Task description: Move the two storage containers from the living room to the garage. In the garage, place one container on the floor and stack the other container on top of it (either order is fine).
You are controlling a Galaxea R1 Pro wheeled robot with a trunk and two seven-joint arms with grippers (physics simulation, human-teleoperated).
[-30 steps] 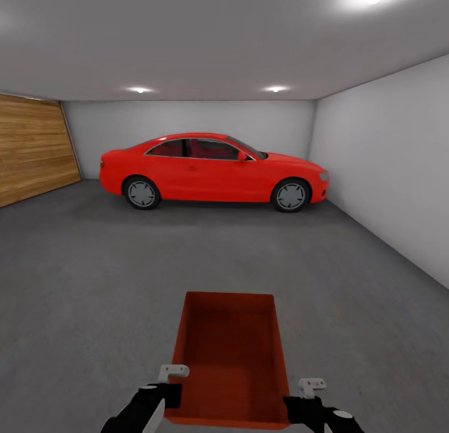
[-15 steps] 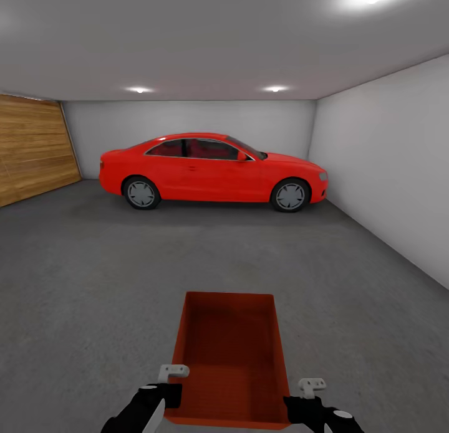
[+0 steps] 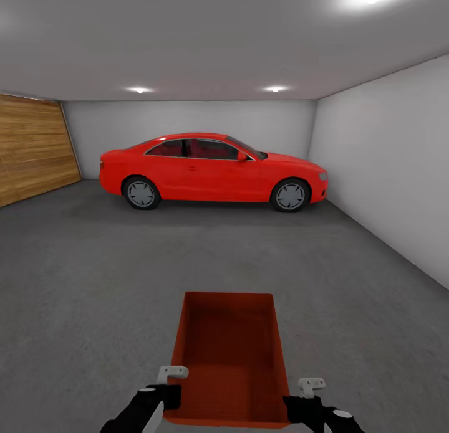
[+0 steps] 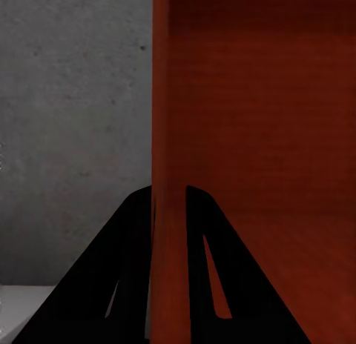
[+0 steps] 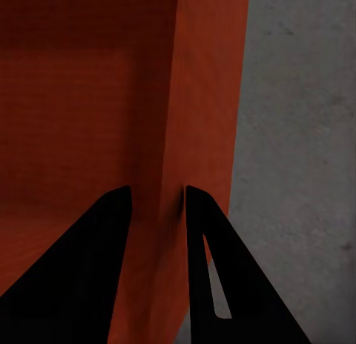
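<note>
Orange-red, open-topped rectangular storage container (image 3: pixel 229 358) with thin plain walls sits low and near in the head view, carried between both arms over the dark grey speckled concrete floor (image 3: pixel 81 277) of the garage. Across the last second almost nothing has changed: the box, the arms and the whole room keep the same places from picture to picture, so the base appears to have come to a halt (or is creeping too slowly to show). That suggests the carry is over and the setting-down is the step at hand.

The left gripper (image 4: pixel 169 199) has its jaws closed on the container's left wall, one black finger on each face of the thin panel. The right gripper (image 5: pixel 157 199) likewise pinches the right wall, jaws straddling it, with grey concrete showing past the outer face.

Far across the room a glossy red coupe car (image 3: pixel 212 170) stands side-on, with a wood-panelled door (image 3: pixel 31 146) at the far left and a pale grey wall (image 3: pixel 386 165) on the right. The concrete ahead of the box looks free, so lowering it straight down seems reasonable; the second container is still to be dealt with.
</note>
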